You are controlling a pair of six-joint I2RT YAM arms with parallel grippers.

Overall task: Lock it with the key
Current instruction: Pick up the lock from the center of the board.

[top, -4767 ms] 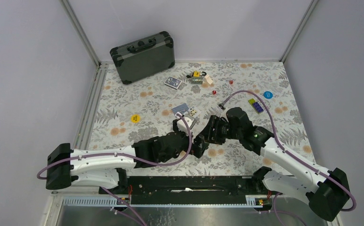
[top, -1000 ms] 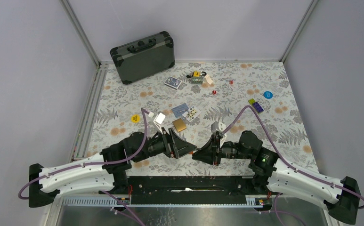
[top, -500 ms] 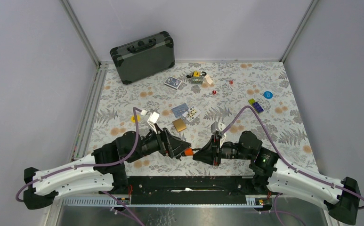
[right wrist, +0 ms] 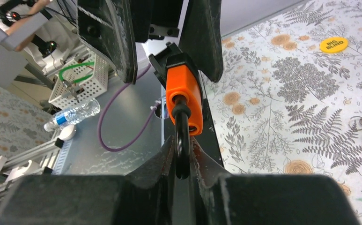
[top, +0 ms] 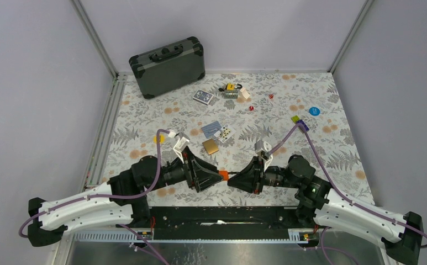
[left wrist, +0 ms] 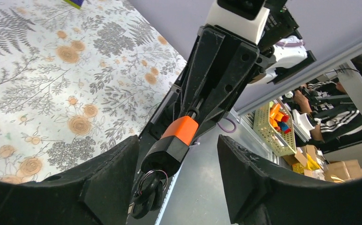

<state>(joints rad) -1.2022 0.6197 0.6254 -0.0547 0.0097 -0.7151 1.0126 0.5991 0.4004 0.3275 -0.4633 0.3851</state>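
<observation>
Orange padlock (right wrist: 183, 91) held in mid-air, its black shackle (right wrist: 182, 140) clamped tight in the right gripper (right wrist: 182, 161). The left gripper (left wrist: 176, 152) stands apart, a finger on either side of the body, not touching it. The key (left wrist: 147, 197) dangles at the end opposite the shackle. I would close squarely on the key's head, keep the wrist in line with the lock, then twist gently

Orange-and-black padlock (right wrist: 183, 91), black fingers (left wrist: 108, 183), grey-and-orange floral tablecloth (top: 145, 118), dark grey case (top: 169, 66)
</observation>
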